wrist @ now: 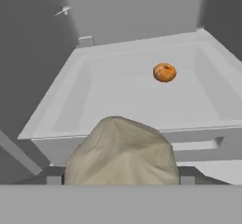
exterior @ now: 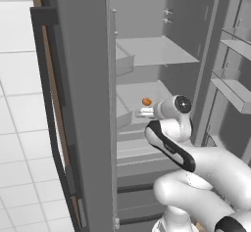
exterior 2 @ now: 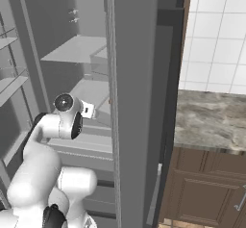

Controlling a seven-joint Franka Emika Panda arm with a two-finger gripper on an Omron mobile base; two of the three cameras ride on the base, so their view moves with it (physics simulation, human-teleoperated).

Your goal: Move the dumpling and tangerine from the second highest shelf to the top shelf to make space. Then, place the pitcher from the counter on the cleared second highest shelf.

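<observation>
The dull beige-grey lump of a dumpling (wrist: 122, 151) is held between the closed jaws of the gripper (wrist: 120, 180). It should be lifted clear of the rimmed light grey tray shelf (wrist: 61, 95) ahead, where the small bright orange tangerine (wrist: 164, 72) lies

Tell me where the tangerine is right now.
The tangerine sits on the second highest shelf, right of centre toward the back in the hand view, beyond the dumpling that looms close before the camera.
</observation>
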